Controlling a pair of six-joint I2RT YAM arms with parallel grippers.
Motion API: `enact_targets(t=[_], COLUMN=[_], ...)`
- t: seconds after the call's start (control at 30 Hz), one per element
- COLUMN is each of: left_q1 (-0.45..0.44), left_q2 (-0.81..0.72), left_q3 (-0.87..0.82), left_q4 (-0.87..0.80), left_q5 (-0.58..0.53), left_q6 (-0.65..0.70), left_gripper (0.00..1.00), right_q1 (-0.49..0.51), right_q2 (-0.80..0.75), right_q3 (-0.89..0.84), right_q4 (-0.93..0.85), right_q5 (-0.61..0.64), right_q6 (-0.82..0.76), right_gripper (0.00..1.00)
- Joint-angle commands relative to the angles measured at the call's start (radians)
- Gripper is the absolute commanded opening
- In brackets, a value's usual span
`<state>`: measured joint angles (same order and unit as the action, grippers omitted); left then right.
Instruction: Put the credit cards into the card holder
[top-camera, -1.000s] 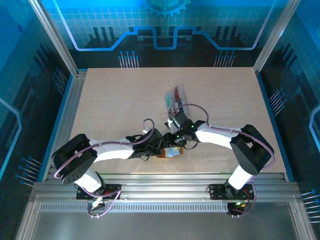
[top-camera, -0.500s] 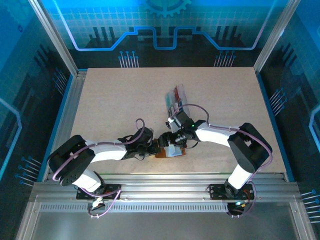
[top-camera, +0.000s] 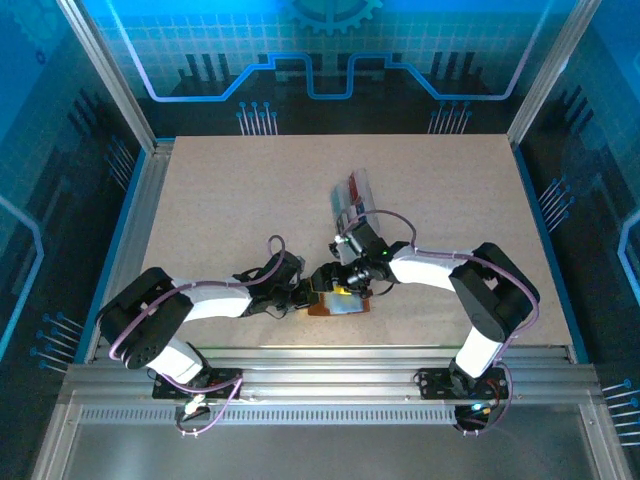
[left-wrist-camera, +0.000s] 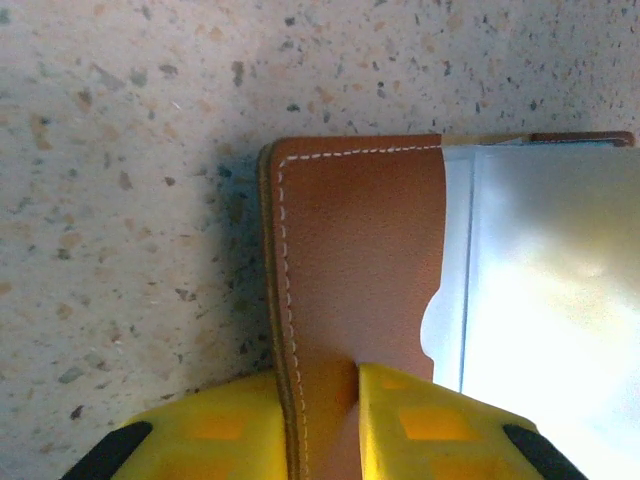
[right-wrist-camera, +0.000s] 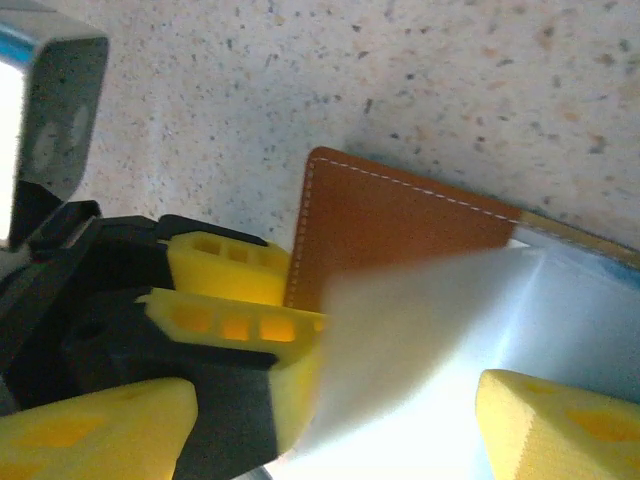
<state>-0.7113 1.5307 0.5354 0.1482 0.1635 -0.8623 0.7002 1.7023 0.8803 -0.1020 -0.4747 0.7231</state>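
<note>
The brown leather card holder (left-wrist-camera: 360, 250) lies open on the table, its pale lining (left-wrist-camera: 550, 300) facing up. My left gripper (left-wrist-camera: 322, 425) is part open around the holder's left leather flap, one yellow finger on each side of the stitched edge. The holder's clear plastic sleeve shows blurred over the lining, its far end towards the leather pocket (right-wrist-camera: 390, 220). My right gripper (right-wrist-camera: 330, 430) straddles that sleeve with its fingers wide apart and open; the near-left fingertip stands clear of the sleeve's edge. From above, both grippers meet at the holder (top-camera: 320, 308).
A clear plastic tray (top-camera: 352, 200) with several coloured cards stands just beyond the right gripper. The left gripper's black body and yellow fingers (right-wrist-camera: 230, 265) crowd the holder's left side. Bare table spreads to the left, right and back.
The right gripper's jaws have spread wider over the plastic sleeve. The left gripper stayed at the holder's left edge and opened slightly around the flap.
</note>
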Motion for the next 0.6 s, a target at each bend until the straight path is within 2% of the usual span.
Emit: enact_targets(t=[0.0, 0.2, 0.43, 0.57], left_q1=[-0.026, -0.025, 0.001, 0.020], left_q2=[0.097, 0.071, -0.037, -0.098], left_q3=[-0.012, -0.022, -0.077, -0.125], left_q4=[-0.013, -0.026, -0.092, -0.097], left_q5=[0.031, 0.028, -0.007, -0.003], left_q6=[0.030, 0.026, 0.022, 0.007], left_gripper=[0.23, 0.28, 0.40, 0.42], right_q1=[0.078, 0.079, 0.062, 0.058], right_q2=[0.005, 0.066, 0.107, 0.133], right_q3=[0.027, 0.034, 0.029, 0.029], right_q4=[0.092, 0.109, 0.091, 0.098], right_q5=[-0.116, -0.102, -0.063, -0.065], right_q6=[0.005, 0.013, 0.015, 0.025], right_gripper=[0.80, 0.80, 0.80, 0.82])
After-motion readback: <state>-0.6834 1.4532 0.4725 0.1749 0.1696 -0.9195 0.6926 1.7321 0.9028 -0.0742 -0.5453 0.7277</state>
